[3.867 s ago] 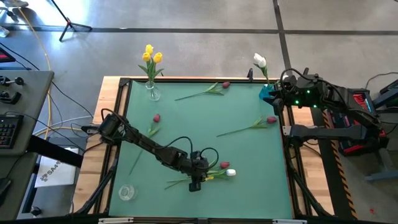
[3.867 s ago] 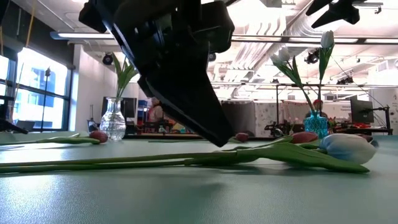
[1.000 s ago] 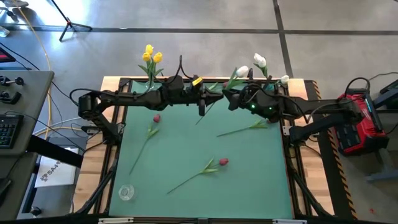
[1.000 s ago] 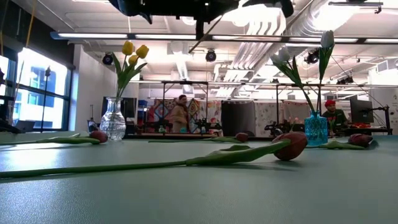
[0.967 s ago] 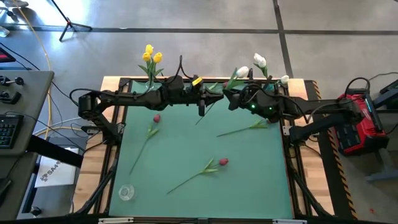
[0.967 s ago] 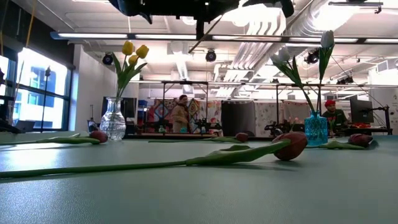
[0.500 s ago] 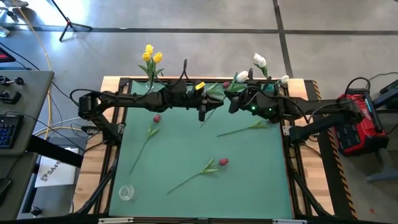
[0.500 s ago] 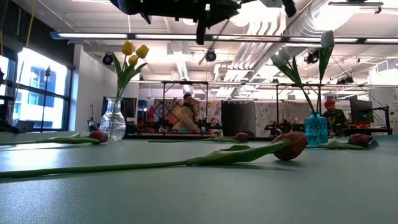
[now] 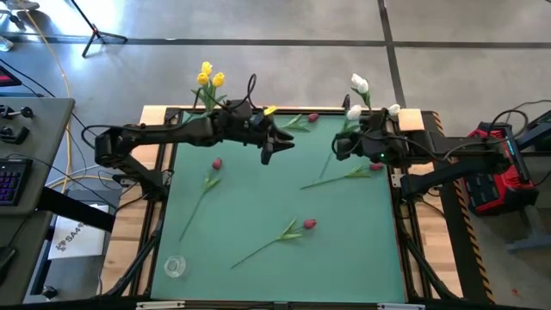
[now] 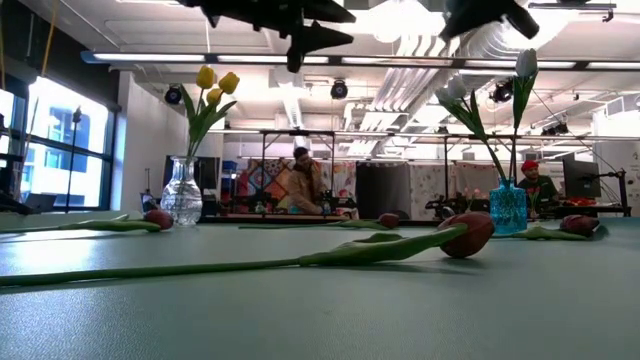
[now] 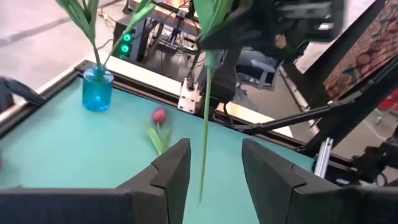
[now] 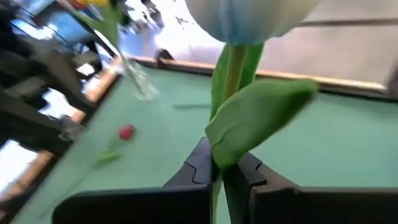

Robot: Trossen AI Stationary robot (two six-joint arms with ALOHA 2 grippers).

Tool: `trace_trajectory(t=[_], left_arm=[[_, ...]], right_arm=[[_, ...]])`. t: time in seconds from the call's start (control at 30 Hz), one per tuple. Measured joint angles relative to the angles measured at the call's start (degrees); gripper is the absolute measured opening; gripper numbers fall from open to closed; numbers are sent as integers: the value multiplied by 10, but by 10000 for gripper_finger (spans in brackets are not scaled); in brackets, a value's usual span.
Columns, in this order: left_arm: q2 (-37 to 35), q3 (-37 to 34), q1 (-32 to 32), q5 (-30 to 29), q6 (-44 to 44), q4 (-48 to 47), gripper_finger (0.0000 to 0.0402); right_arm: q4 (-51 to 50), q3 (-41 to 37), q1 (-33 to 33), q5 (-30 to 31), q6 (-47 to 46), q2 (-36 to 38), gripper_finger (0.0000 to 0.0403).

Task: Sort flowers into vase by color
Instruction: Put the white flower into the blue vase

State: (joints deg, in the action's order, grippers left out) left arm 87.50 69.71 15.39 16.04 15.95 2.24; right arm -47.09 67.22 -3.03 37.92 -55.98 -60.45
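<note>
Now, right claw [image 9: 337,148]: gripping white tulip [image 9: 353,113] by its stem, above bench [image 9: 258,207].
Left claw [image 9: 269,148]: hanging open, empty.
Handling: looking light, bendy; stem being the safest hold.

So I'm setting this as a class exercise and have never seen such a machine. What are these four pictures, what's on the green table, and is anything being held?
It is a robot with two dark arms, each ending in a two-finger gripper. One picture looks straight down on the table, one looks level across it, and two come from cameras on the arms' wrists.

On the green table dark red tulips lie flat. A clear vase at the far edge holds yellow tulips, and a blue vase holds white ones.

The right gripper is shut on the stem of a white tulip, lifted above the table. The left gripper hovers opposite, open and empty; its wrist camera sees that stem hanging just beyond its fingers.
</note>
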Motion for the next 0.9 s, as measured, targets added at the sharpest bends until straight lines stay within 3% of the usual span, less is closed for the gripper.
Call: trace_trajectory(t=[0.4,0.73,0.9], left_arm=[[-13,0,24,-35,27,-29,134],[-13,0,26,-97,44,-43,133],[-13,0,26,-125,44,-40,133]], right_arm=[[-181,0,17,60,-57,29,0],[-208,0,68,307,-5,39,0],[-204,0,128,366,56,24,0]])
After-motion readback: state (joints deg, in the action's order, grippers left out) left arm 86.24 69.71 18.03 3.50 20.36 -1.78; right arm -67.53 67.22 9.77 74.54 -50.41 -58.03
